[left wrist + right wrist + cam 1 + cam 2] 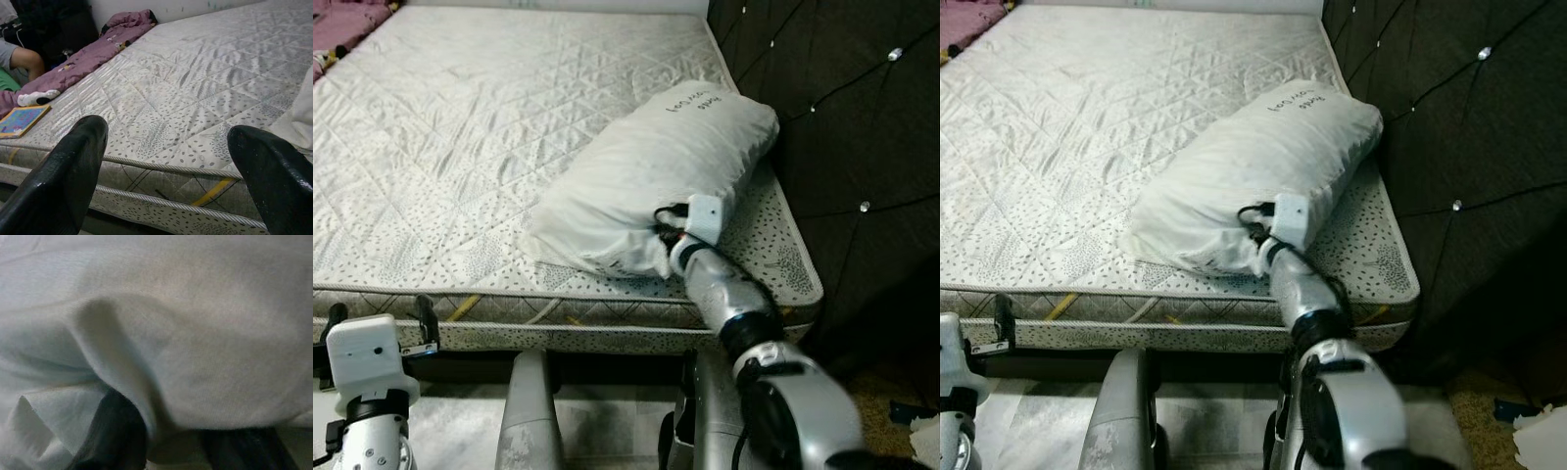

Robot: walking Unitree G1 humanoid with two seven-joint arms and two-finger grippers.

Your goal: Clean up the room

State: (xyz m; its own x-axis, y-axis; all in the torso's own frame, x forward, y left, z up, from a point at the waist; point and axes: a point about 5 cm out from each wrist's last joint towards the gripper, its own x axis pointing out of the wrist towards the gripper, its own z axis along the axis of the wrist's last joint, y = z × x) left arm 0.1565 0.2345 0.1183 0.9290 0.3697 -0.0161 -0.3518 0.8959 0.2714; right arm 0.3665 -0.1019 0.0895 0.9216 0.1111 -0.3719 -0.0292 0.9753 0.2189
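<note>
A white pillow (pixel 661 171) with handwriting on its far end lies on the bare quilted mattress (pixel 460 127), close to the headboard. My right gripper (pixel 658 245) is pressed into the pillow's near end at the bed's front edge. In the right wrist view a fold of the pillow's cloth (pixel 146 357) is pinched between the black fingers (pixel 115 433). My left gripper (pixel 166 161) hovers low in front of the mattress's front edge at the left. It is open, its fingers (pixel 63 176) wide apart and nothing between them.
A dark tufted headboard (pixel 842 108) rises along the bed's right side. A purple blanket (pixel 93 54), a white sock (pixel 36 98) and a colourful book (pixel 19 120) lie at the bed's far left, beside a person's knee (pixel 24 58). Crumpled white paper (pixel 1542 441) lies on the floor at right.
</note>
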